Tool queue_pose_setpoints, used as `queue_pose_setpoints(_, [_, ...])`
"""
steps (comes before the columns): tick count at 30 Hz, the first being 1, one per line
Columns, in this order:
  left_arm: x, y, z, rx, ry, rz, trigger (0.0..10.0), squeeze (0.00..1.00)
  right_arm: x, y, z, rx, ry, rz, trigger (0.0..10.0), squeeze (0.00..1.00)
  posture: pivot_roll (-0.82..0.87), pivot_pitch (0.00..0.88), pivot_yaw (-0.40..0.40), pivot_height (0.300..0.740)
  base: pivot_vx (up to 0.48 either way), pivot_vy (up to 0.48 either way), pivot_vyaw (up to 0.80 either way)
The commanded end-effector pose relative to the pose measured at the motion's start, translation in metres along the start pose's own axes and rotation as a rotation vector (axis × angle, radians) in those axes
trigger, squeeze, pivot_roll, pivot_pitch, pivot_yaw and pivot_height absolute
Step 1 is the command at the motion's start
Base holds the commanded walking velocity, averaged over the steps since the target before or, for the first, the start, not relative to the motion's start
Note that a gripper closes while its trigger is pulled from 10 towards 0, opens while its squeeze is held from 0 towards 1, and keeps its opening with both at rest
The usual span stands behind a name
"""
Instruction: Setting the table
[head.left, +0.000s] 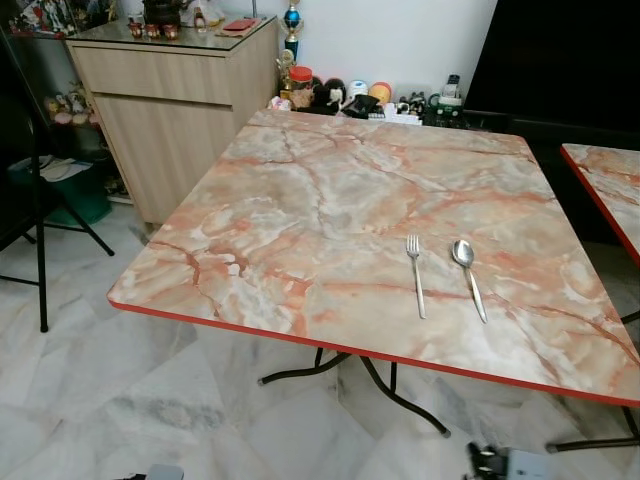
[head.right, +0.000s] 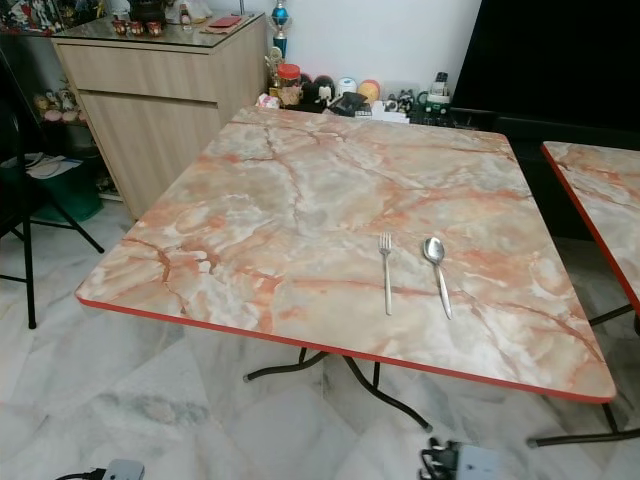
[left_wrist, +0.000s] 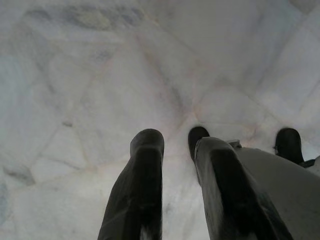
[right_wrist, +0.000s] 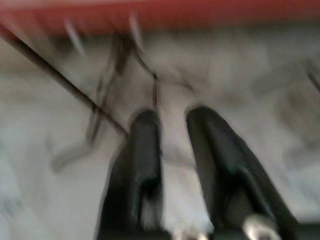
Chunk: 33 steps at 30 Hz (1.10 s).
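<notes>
A silver fork (head.left: 415, 273) and a silver spoon (head.left: 467, 275) lie side by side, handles toward me, on the near right part of a marble-patterned table (head.left: 300, 210) with a red edge. Both arms hang low below the table's front edge. In the left wrist view my left gripper (left_wrist: 175, 142) points down at the pale marble floor, its fingers a little apart and nothing between them. The right wrist view is blurred; my right gripper (right_wrist: 172, 117) has a small gap between its fingers, holds nothing, and faces the table's red edge and black legs.
A wooden cabinet (head.left: 170, 110) stands at the far left. Jars and small toys (head.left: 350, 97) line the wall behind the table. A black folding stand (head.left: 40, 220) is at the left. A second marble table (head.left: 610, 190) stands at the right. Black table legs (head.left: 390, 385) cross underneath.
</notes>
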<state>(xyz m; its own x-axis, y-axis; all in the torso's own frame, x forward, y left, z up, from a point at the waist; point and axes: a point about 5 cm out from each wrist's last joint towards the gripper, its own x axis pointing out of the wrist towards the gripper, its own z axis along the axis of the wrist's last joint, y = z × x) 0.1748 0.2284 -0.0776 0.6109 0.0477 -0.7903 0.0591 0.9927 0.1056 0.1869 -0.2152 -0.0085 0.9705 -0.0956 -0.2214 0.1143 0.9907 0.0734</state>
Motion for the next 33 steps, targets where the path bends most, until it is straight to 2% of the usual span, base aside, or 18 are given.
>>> queue_pose_setpoints(1, [-0.001, -0.002, -0.007, 0.014, 0.027, -0.008, 10.0, 0.00, -0.006, 0.008, 0.009, -0.027, -0.019, 0.040, 10.0, 0.00, -0.04, 0.015, -0.049, 0.740, 0.000, 0.000, 0.00])
queue_pose_setpoints(5, [-0.002, -0.003, -0.009, 0.025, 0.036, -0.007, 10.0, 0.00, -0.019, 0.015, 0.012, -0.081, -0.036, 0.084, 10.0, 0.00, -0.04, 0.010, -0.050, 0.740, 0.000, 0.000, 0.00])
queue_pose_setpoints(8, [-0.002, -0.002, -0.009, 0.021, 0.034, -0.005, 10.0, 0.00, -0.019, 0.015, 0.030, -0.071, -0.078, 0.077, 10.0, 0.00, -0.05, 0.005, -0.045, 0.740, 0.000, 0.000, 0.00])
queue_pose_setpoints(9, [-0.001, -0.003, -0.009, 0.022, 0.033, -0.005, 10.0, 0.00, -0.016, 0.015, 0.037, -0.070, -0.095, 0.080, 10.0, 0.10, -0.06, 0.002, -0.043, 0.740, 0.000, 0.000, 0.00])
queue_pose_setpoints(10, [-0.001, -0.003, -0.009, 0.033, 0.036, -0.010, 10.0, 0.00, -0.006, 0.014, 0.051, -0.098, -0.122, 0.081, 10.0, 1.00, -0.06, 0.000, -0.042, 0.740, 0.000, 0.000, 0.00])
queue_pose_setpoints(12, [-0.001, -0.004, -0.009, 0.041, 0.039, -0.013, 10.0, 0.00, 0.009, 0.013, 0.067, -0.118, -0.159, 0.068, 10.0, 1.00, -0.06, 0.000, -0.041, 0.740, 0.000, 0.000, 0.00])
queue_pose_setpoints(13, [-0.001, -0.004, -0.009, 0.041, 0.039, -0.013, 10.0, 0.00, 0.009, 0.013, 0.067, -0.118, -0.159, 0.068, 10.0, 1.00, -0.06, 0.000, -0.041, 0.740, 0.000, 0.000, 0.00])
queue_pose_setpoints(15, [-0.001, -0.004, -0.007, 0.037, 0.035, -0.010, 10.0, 0.00, 0.024, 0.020, 0.092, -0.071, -0.231, 0.070, 10.0, 1.00, -0.05, 0.000, -0.042, 0.740, 0.000, 0.000, 0.00])
queue_pose_setpoints(20, [-0.001, -0.003, -0.007, 0.028, 0.034, -0.002, 10.0, 0.00, 0.036, 0.038, 0.102, -0.097, -0.250, 0.146, 10.0, 1.00, -0.03, 0.000, -0.052, 0.740, 0.000, 0.000, 0.00])
queue_pose_setpoints(22, [-0.001, -0.003, -0.007, 0.023, 0.034, 0.001, 10.0, 0.00, 0.036, 0.039, 0.102, -0.092, -0.251, 0.146, 10.0, 1.00, -0.03, 0.000, -0.052, 0.740, 0.000, 0.000, 0.00])
queue_pose_setpoints(23, [-0.001, -0.002, -0.008, 0.020, 0.035, 0.004, 10.0, 0.00, 0.039, 0.040, 0.102, -0.087, -0.246, 0.138, 10.0, 0.00, -0.03, 0.000, -0.045, 0.740, 0.000, 0.000, 0.00])
queue_pose_setpoints(31, [-0.003, 0.003, -0.012, 0.020, 0.045, 0.004, 10.0, 0.00, 0.039, 0.042, 0.105, -0.077, -0.237, 0.124, 10.0, 0.00, -0.05, 0.000, -0.026, 0.740, 0.000, 0.000, 0.00])
queue_pose_setpoints(33, [-0.003, 0.005, -0.012, 0.018, 0.045, 0.009, 10.0, 0.00, 0.038, 0.039, 0.106, -0.080, -0.236, 0.114, 10.0, 0.00, -0.05, 0.000, -0.020, 0.740, 0.277, 0.000, 0.80])
